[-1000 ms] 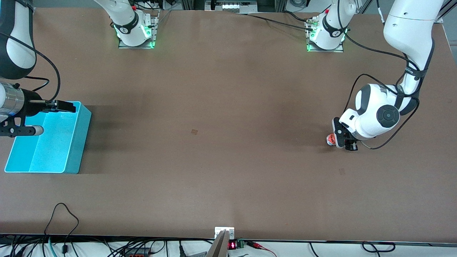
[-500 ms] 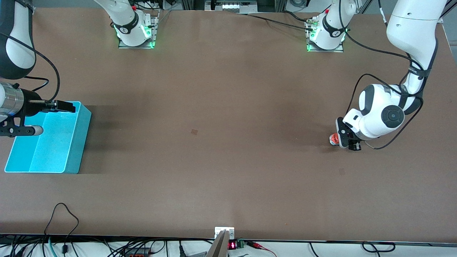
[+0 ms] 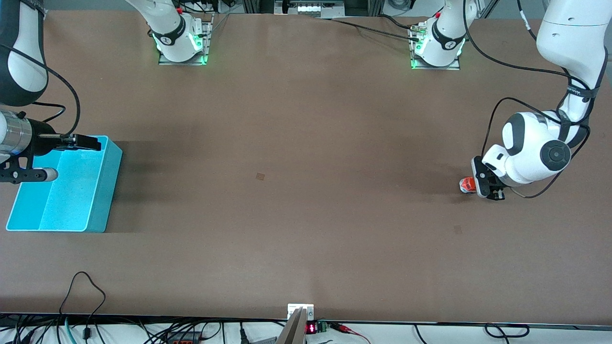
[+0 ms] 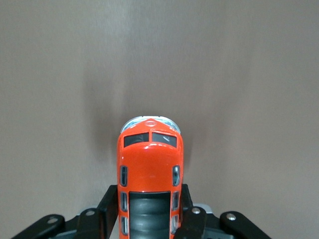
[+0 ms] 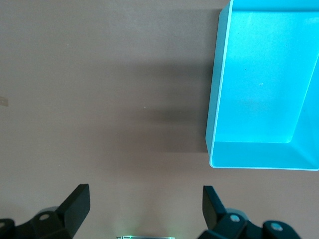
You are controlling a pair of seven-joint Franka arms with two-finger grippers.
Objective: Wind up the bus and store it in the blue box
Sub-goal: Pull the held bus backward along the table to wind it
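Note:
My left gripper is shut on the bus, a small orange-red toy with a dark roof panel, low at the table surface near the left arm's end. In the left wrist view the black fingers clamp the sides of the bus, and its white-grey nose points away from the gripper. The blue box, a light cyan bin, stands empty at the right arm's end. My right gripper waits open above the box. Nothing lies between the right gripper's fingers.
Both arm bases stand along the table edge farthest from the front camera. A small dark mark is on the brown tabletop between bus and box. Cables lie at the edge nearest the camera.
My left gripper has drawn the bus along the table toward the left arm's end, still shut on it. The right arm and blue box have not moved.

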